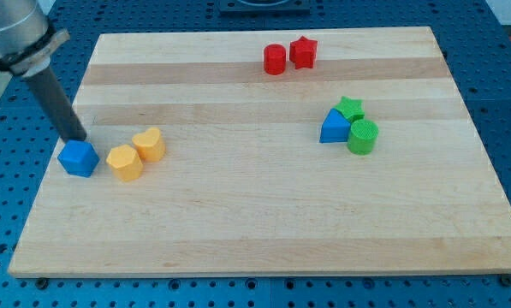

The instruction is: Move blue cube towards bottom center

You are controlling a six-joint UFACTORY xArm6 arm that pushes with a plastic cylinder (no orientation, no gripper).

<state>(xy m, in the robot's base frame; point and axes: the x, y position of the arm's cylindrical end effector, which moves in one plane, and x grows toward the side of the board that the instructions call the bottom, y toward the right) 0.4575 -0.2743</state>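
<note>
My tip (77,137) sits at the view's far left, at the lower end of a dark rod slanting down from the view's top-left corner. It carries no jaws and grasps nothing — it stands at 11 o'clock of the blue cube (79,159), touching or just short of its upper edge; contact cannot be confirmed.

The blue cube lies near the left edge of the wooden board (255,222), at mid-height.

Two yellow blocks follow: one (125,162) at 3 o'clock of the cube, just beside it, and a second (150,144) at 1 o'clock of the first, touching it.

Near the board's top centre, a red cylinder (275,59) touches a red star (303,52) at its 3 o'clock.

At right — a tight cluster: blue block (333,127), green star (351,107) at its 1 o'clock, green cylinder (363,136) at its 4 o'clock.
</note>
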